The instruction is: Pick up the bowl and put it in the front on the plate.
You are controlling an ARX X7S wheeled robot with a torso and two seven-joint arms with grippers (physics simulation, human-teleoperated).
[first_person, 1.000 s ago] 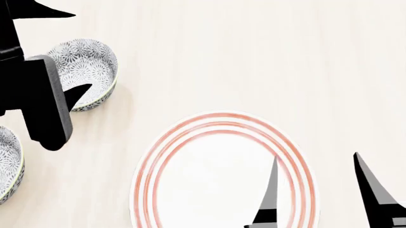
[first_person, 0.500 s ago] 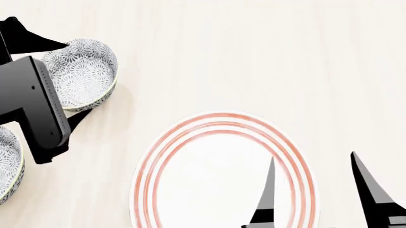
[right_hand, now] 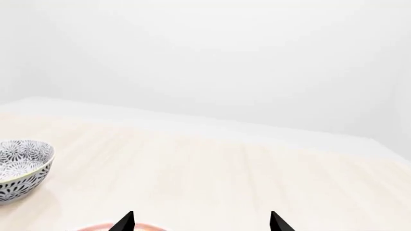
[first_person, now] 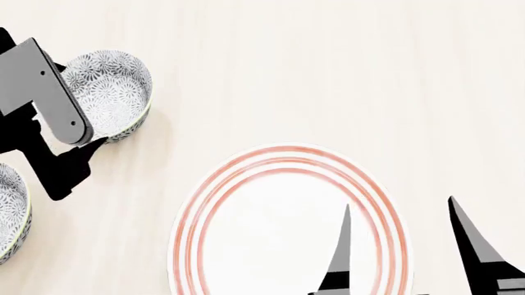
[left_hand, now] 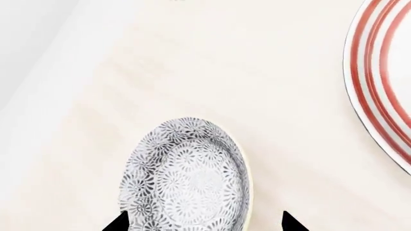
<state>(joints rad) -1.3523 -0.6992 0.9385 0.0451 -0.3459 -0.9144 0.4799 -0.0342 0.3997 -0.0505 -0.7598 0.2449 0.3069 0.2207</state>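
The bowl point(first_person: 115, 92), white with a grey-blue flower pattern, stands upright on the table at the far left. My left gripper point(left_hand: 204, 222) is open above it. One fingertip point(left_hand: 119, 222) sits at the bowl's point(left_hand: 186, 178) rim and the other fingertip point(left_hand: 292, 224) is just outside the opposite rim; neither grips it. In the head view the gripper's grey body hides the bowl's left edge. The plate point(first_person: 287, 178), white with red rings, lies near the front. My right gripper point(first_person: 399, 204) hangs open over the plate's right rim, holding nothing.
A second patterned bowl point(first_person: 10, 212) is cut off by the head view's left edge, nearer than the first. The right wrist view shows a bowl point(right_hand: 19, 168), a sliver of the plate point(right_hand: 109, 227), the right gripper point(right_hand: 202, 220) and a pale wall beyond the table.
My left gripper has turned and shifted over the bowl, its grey face now towards the head camera. The right gripper has drifted slightly left. The bowl and the plate have not moved.
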